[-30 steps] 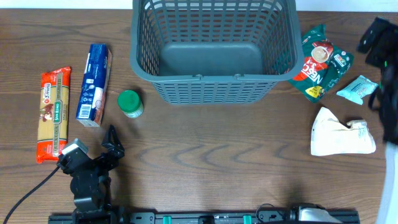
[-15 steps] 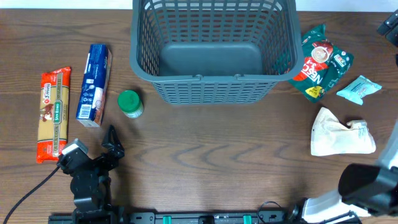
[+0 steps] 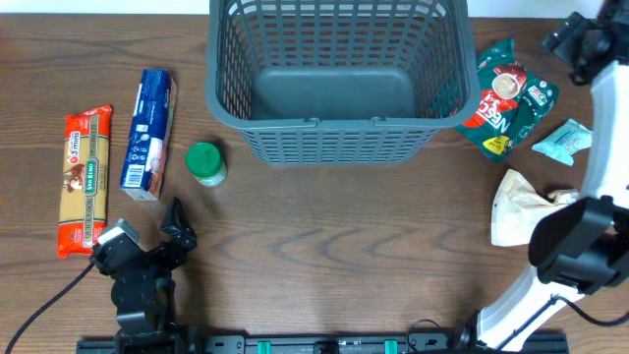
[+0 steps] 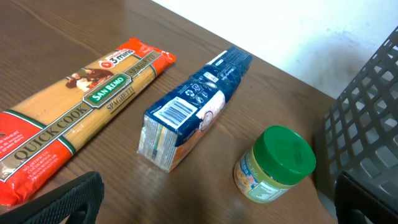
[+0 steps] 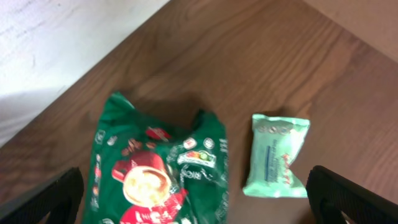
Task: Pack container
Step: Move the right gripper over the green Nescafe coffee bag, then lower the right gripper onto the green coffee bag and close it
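The container [image 3: 314, 124], a big dark grey lattice basket, stands empty at the table's back centre; its wall [image 4: 367, 124] shows at the right of the left wrist view. My left gripper [image 3: 177, 222] rests open near the front left, with nothing between its fingers [image 4: 68, 199]. Ahead of it lie a spaghetti pack [image 4: 81, 106], a blue box [image 4: 193, 106] and a green-lidded jar [image 4: 277, 165]. My right gripper [image 3: 578, 41] hangs open high at the back right, above a green coffee bag [image 5: 155, 177] and a mint packet [image 5: 277, 155].
A crumpled white bag [image 3: 526, 206] lies at the right, partly under my right arm [image 3: 595, 197]. In the overhead view the spaghetti [image 3: 86, 177], blue box [image 3: 149, 133] and jar [image 3: 206, 163] sit left of the basket; the coffee bag [image 3: 511, 96] and mint packet [image 3: 567, 140] sit right of it.
My right arm has swung: its gripper left the right edge and now hangs at the back right, the arm stretched over the white bag. The left arm is still.
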### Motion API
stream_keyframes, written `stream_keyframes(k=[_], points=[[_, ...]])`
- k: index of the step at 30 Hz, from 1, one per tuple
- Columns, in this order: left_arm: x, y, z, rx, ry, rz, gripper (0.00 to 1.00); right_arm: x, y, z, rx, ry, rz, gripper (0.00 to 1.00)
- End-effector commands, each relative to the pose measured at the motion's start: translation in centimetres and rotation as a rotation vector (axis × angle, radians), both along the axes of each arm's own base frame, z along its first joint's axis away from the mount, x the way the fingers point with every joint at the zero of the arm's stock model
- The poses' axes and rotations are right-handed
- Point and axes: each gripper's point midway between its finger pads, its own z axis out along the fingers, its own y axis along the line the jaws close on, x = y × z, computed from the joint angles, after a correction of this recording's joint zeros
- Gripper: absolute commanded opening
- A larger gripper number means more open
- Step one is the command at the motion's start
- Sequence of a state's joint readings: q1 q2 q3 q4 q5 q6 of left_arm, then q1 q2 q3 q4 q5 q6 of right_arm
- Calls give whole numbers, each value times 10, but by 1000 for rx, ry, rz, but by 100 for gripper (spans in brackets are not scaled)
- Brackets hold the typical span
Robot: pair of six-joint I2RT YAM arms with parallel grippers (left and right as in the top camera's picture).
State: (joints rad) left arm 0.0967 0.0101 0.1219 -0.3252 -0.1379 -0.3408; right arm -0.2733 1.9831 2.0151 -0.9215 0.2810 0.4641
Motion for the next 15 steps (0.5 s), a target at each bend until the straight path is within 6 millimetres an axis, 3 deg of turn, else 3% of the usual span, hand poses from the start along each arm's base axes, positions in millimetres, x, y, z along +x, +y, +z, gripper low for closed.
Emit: stream_keyframes(k=[1, 5, 10, 15], points=[[-1, 2, -10, -6, 19, 11, 99, 12, 6, -9, -66, 10, -67, 99], [-1, 2, -10, -6, 19, 11, 99, 26, 18, -37, -57, 39, -61, 99], [-1, 2, -10, -6, 19, 11, 99, 29, 18, -75, 7, 78, -118, 99], [-1, 2, -10, -6, 19, 11, 99, 28, 16, -84, 29, 82, -151, 99]])
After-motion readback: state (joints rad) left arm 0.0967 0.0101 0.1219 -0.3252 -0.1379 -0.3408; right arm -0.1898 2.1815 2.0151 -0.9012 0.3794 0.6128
